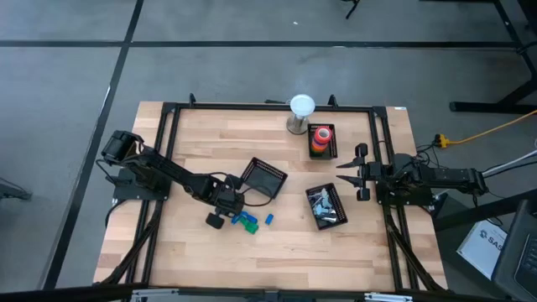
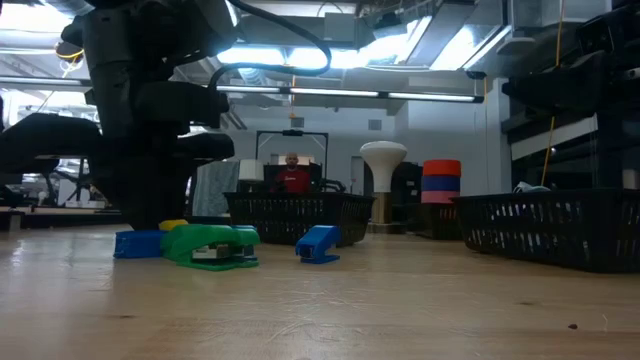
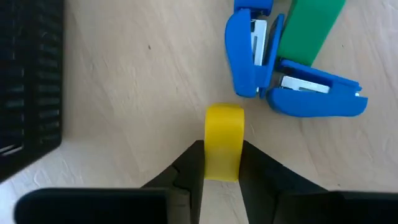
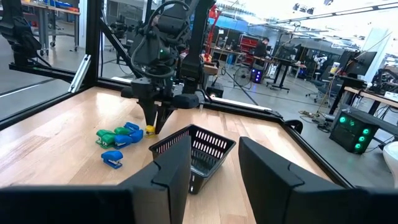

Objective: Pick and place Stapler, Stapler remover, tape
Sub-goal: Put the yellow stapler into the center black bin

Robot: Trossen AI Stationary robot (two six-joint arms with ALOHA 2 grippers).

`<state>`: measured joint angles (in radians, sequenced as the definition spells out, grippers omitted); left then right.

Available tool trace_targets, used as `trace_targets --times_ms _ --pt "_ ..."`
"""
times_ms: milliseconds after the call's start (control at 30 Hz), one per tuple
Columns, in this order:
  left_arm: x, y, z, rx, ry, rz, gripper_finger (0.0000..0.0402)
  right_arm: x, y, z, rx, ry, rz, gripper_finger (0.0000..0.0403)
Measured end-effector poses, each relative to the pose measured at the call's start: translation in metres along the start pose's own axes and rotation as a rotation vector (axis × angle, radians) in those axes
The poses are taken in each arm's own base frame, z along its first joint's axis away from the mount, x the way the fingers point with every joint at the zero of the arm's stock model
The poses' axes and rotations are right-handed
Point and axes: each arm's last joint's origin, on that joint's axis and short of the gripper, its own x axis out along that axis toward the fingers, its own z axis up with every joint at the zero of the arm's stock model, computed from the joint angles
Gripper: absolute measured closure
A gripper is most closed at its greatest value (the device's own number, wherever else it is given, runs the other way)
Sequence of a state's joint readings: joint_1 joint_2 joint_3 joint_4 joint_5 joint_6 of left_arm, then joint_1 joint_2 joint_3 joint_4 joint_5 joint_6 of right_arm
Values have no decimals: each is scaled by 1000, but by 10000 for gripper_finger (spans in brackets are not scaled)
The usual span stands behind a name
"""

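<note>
A small yellow stapler (image 3: 222, 142) is gripped between the fingers of the left gripper (image 3: 221, 165), low on the table (image 1: 201, 260) beside the green stapler (image 1: 248, 221) and blue staplers (image 3: 292, 87), w/ a tilted black basket (image 1: 264, 179) nearby. The right gripper (image 1: 362, 173) is held open at the table's right side. Tape rolls (image 1: 320, 138) are stacked in the far basket (image 1: 330, 150).

Overhead straight-down, table-level and two wrist views, all sharing the green stapler (image 1: 246, 221) cluster mid-table.
</note>
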<state>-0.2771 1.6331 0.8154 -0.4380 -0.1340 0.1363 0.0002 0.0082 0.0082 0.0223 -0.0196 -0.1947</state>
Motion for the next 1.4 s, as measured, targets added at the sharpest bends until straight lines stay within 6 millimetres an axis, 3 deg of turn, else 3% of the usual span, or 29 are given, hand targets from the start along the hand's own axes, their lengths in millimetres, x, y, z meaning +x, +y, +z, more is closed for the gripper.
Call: trace_targets --times_ms 600,900,1167,1400 --pt "-3 -6 13 -129 -131 57 325 0 0 0 0 0 0 263" --pt "-22 -6 33 -188 -368 140 320 0 0 0 0 0 0 263" --pt "-36 28 47 -392 -585 354 317 0 0 0 0 -1 0 263" --pt "-31 71 34 -657 -582 360 320 0 0 0 0 -1 0 263"
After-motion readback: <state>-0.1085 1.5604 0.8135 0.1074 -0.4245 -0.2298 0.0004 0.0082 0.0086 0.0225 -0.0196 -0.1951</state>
